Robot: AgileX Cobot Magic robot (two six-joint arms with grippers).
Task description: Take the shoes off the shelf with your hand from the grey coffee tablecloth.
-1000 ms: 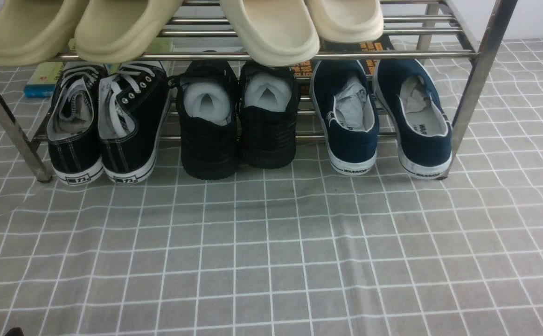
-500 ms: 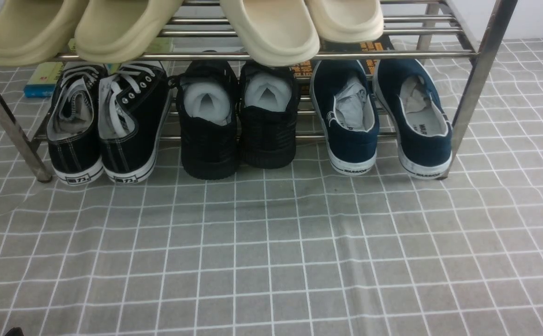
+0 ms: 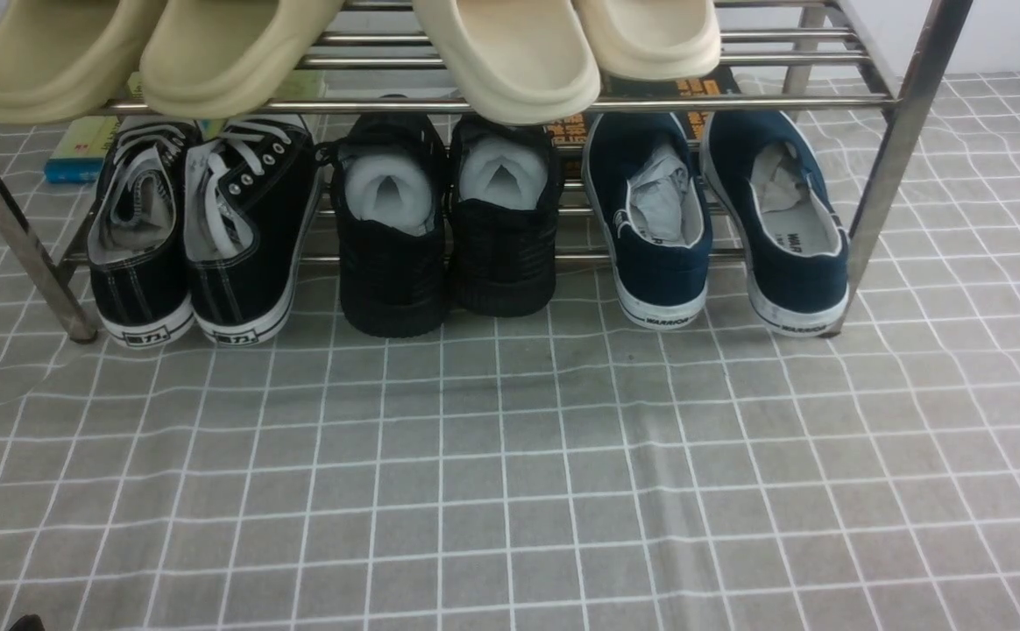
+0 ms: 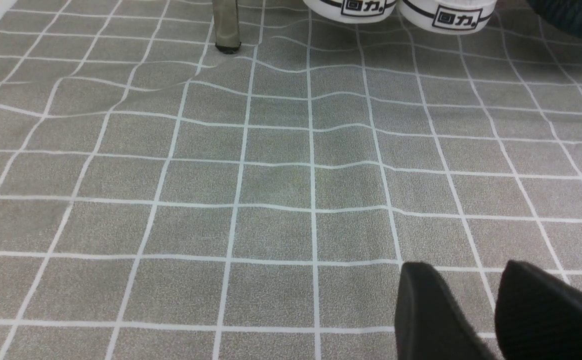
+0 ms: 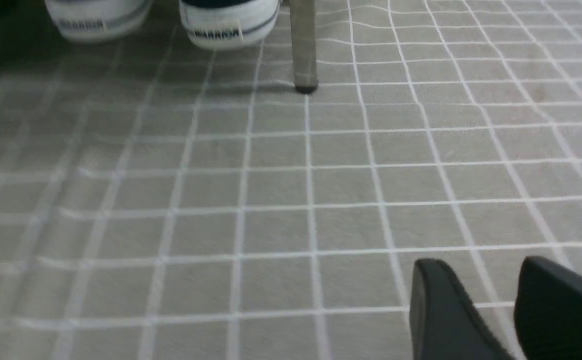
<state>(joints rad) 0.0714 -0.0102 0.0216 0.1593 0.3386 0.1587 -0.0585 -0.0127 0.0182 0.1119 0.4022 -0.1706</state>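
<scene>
The navy-blue shoes, one [image 3: 659, 237] beside the other [image 3: 786, 241], stand heels-out at the right end of the silver shelf's [image 3: 900, 149] lower tier, paper stuffed inside. Their white heels [image 5: 228, 22] show far ahead in the right wrist view, next to a shelf leg [image 5: 303, 50]. My right gripper [image 5: 478, 262] is open and empty, low over the grey checked tablecloth [image 3: 510, 473], well short of the shoes. My left gripper [image 4: 466, 265] is open and empty over the cloth [image 4: 271, 185]. Only the tips of my left gripper's jaws show in the front view.
Black lace-up sneakers [image 3: 190, 245] sit at the left of the lower tier, their heels [image 4: 396, 7] ahead of my left gripper beside a shelf leg [image 4: 226, 25]. All-black knit shoes [image 3: 444, 237] stand in the middle. Beige slippers [image 3: 510, 61] fill the top tier. Books [image 3: 81, 145] lie behind.
</scene>
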